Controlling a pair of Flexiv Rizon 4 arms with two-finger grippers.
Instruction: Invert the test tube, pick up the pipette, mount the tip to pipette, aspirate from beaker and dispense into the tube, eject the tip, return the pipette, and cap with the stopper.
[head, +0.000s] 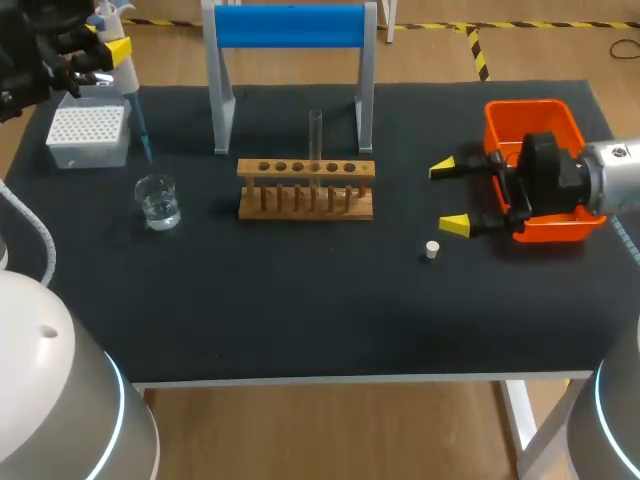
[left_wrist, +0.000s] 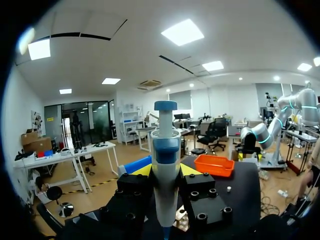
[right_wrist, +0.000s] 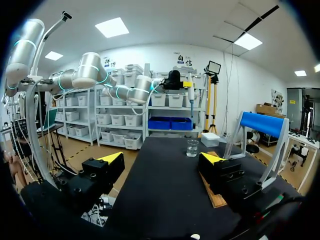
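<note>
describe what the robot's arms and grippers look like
The left arm and right arm are smooth silver-grey tubes with rounded joints ringed in glowing light blue. A pale ribbed cable runs beside the left arm. The left gripper and right gripper have blocky black bodies with bolt holes and bright yellow wedge-shaped fingertips.

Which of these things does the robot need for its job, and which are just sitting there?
For the job: pipette, tip box, beaker, test tube, stopper, wooden rack.
Just standing by, not named in the job: blue-topped frame, orange bin.
</note>
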